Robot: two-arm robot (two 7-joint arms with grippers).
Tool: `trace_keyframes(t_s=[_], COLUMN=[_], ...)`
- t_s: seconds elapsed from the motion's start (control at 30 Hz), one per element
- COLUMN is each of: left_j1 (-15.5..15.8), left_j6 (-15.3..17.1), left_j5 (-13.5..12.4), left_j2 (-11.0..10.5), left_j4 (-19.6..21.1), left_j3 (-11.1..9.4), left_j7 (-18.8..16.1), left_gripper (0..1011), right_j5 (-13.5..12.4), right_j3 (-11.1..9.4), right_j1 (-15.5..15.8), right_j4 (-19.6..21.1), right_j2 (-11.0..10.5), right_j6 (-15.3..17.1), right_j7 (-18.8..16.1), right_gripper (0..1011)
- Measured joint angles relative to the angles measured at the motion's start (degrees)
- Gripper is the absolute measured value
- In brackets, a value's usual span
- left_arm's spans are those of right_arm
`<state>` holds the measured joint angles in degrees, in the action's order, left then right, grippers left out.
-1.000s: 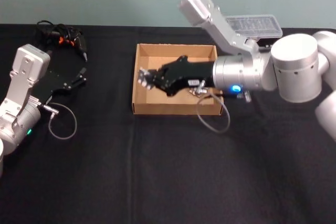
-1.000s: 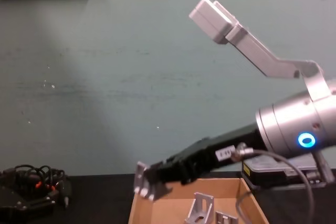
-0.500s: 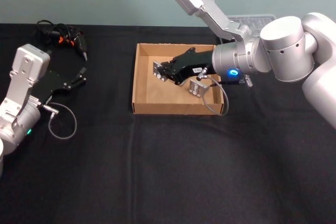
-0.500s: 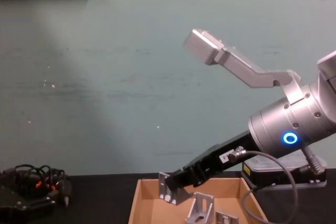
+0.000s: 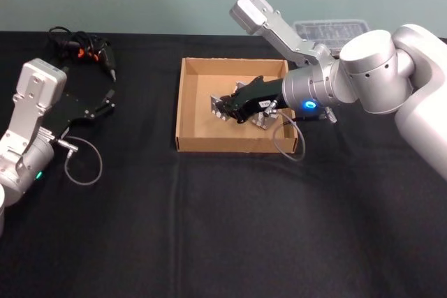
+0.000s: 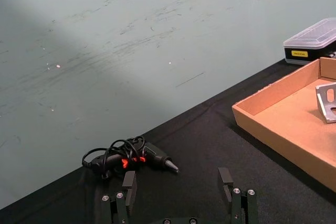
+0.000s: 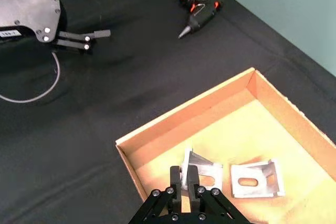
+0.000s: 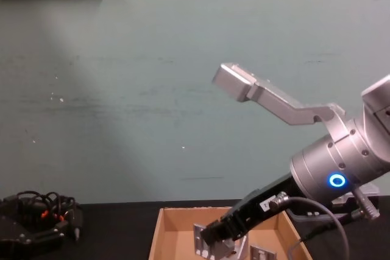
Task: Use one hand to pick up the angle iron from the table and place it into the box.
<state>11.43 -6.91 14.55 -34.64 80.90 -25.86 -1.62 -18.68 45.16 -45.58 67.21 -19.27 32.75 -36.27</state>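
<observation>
Head view: box (image 5: pixel 192 109) holds three angle irons (image 7: pixel 257 180), one in right gripper (image 5: pixel 225 108).

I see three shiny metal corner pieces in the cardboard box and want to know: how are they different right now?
The held angle iron is pinched between the right gripper's fingers; the other two angle irons lie free beside it on the box floor. The held one stands more upright, while a free one lies flatter with its slotted face showing. All are silver L-shaped brackets inside the same box.
</observation>
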Motion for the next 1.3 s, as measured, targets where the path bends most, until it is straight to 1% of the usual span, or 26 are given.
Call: trace_keyframes(t_s=[0.8,0.93,1.2,1.23,1.3], left_j1=[0.0,0.0,0.0,0.0,0.0], left_j6=[0.0,0.0,0.0,0.0,0.0], left_j5=[0.0,0.0,0.0,0.0,0.0], left_j2=[0.0,0.0,0.0,0.0,0.0], left_j4=[0.0,0.0,0.0,0.0,0.0], left_j3=[0.0,0.0,0.0,0.0,0.0], left_j7=[0.0,0.0,0.0,0.0,0.0], left_gripper=[1011,1011,1011,1011,1011], right_j5=[3.86,3.86,3.86,3.86,3.87], right_j3=[-0.03,-0.41,-0.34,-0.32,-0.3], right_j1=[-0.28,-0.29,-0.29,-0.29,-0.29], right_j4=[-5.0,-5.74,-5.58,-5.53,-5.49], right_j2=[2.49,2.87,2.78,2.77,2.74], right_j6=[-1.09,-1.18,-1.19,-1.19,-1.19], right_j7=[-0.89,-1.29,-1.24,-1.24,-1.23], right_gripper=[85,85,87,124,151])
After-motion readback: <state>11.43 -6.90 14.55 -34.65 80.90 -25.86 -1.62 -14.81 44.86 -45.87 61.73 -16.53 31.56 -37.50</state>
